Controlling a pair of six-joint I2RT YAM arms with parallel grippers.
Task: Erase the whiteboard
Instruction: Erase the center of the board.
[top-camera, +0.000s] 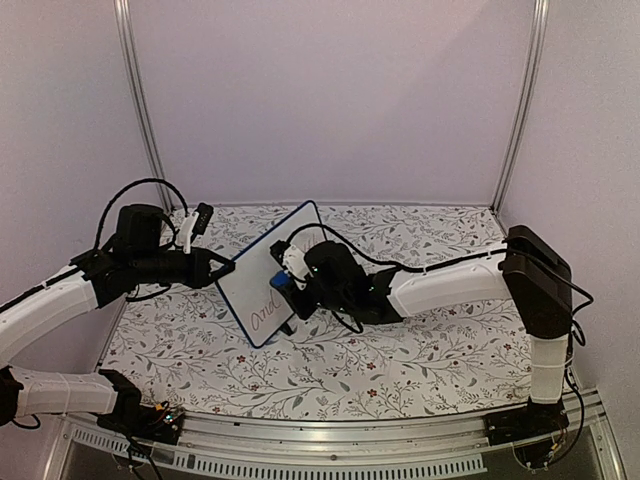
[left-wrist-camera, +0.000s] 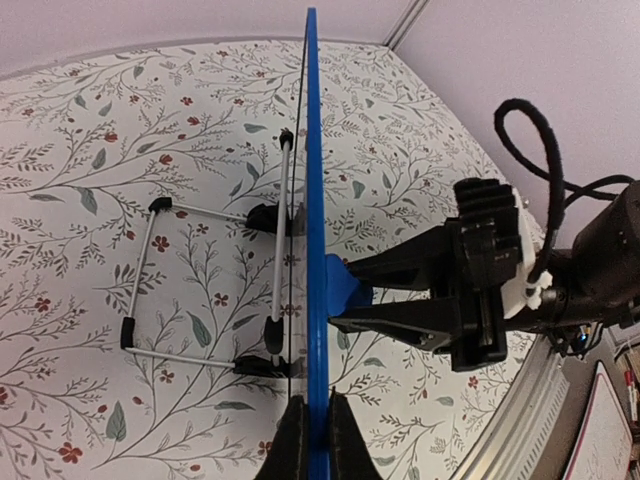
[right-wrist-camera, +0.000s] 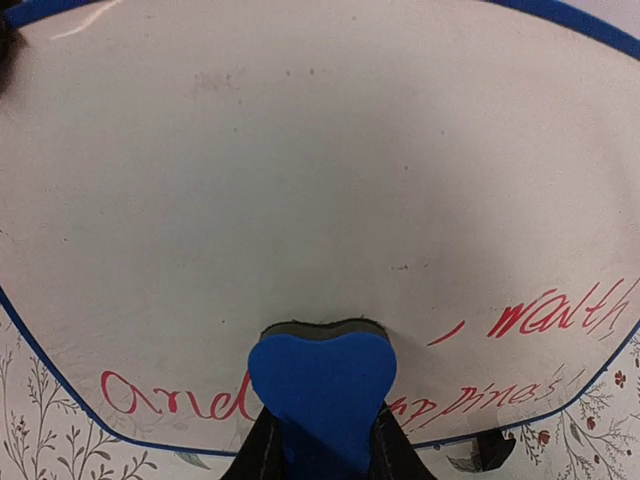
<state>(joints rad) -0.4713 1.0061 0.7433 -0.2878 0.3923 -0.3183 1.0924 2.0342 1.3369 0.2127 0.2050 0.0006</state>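
Note:
The whiteboard (top-camera: 258, 288) stands tilted on the table, white with a thin blue edge and red handwriting along its lower part. My left gripper (top-camera: 222, 270) is shut on its left edge; the left wrist view shows the board edge-on (left-wrist-camera: 315, 200) between my fingertips (left-wrist-camera: 295, 445). My right gripper (top-camera: 288, 284) is shut on the small blue eraser (top-camera: 279, 283) and presses it against the board face. In the right wrist view the eraser (right-wrist-camera: 322, 385) sits on the board (right-wrist-camera: 300, 180) among the red words; the upper board is wiped.
A wire stand with black feet (left-wrist-camera: 205, 290) is behind the board. The floral tablecloth (top-camera: 400, 350) covers the table. Lilac walls with metal posts (top-camera: 140, 100) enclose the back and sides. A metal rail (top-camera: 330, 440) runs along the near edge.

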